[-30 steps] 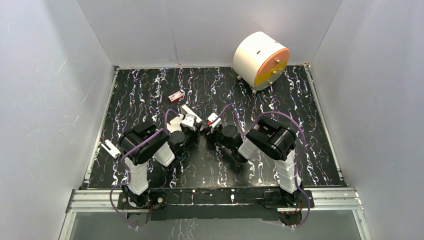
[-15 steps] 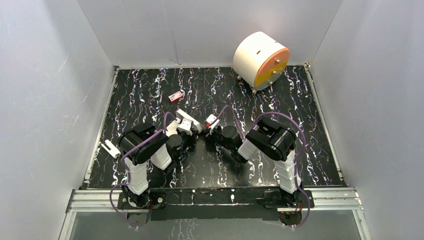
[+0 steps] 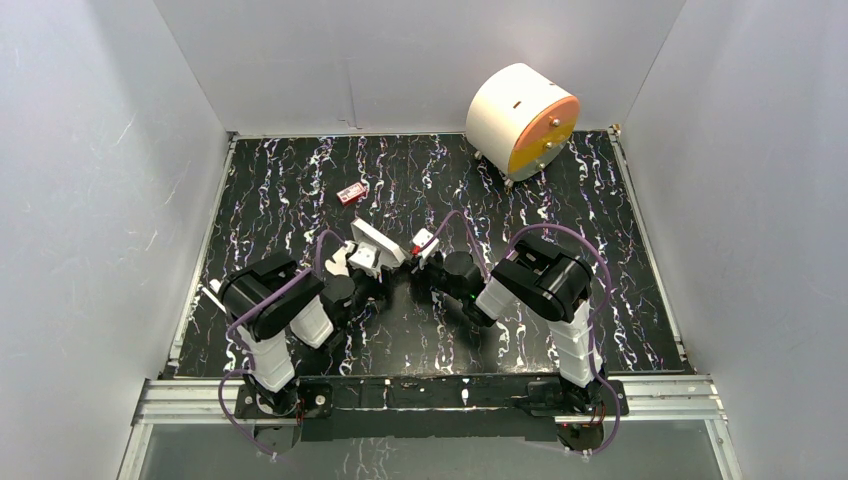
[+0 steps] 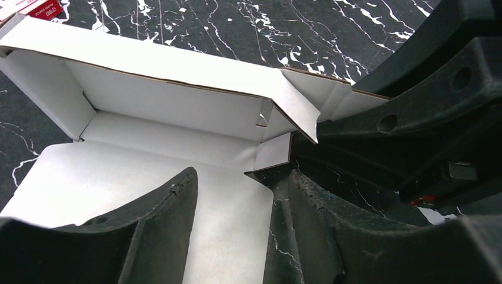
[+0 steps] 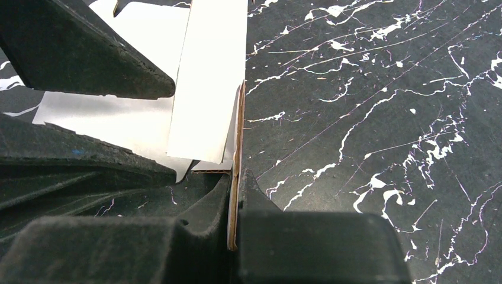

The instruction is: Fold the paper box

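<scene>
Half-open left gripper (image 4: 240, 177), right gripper (image 5: 237, 176) pinching paper box (image 4: 171, 106)

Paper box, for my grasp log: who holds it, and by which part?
Right gripper pinches the paper box by an upright flap's edge; left gripper open, empty.

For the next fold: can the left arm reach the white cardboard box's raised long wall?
Probably yes: the open left tool hovers over the white cardboard box, its wall straight ahead with nothing between.

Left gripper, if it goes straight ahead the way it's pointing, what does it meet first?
Most likely the paper box: the left gripper, jaws open, points across its flat panel at the raised white wall ahead, though depth is hard to judge.
</scene>
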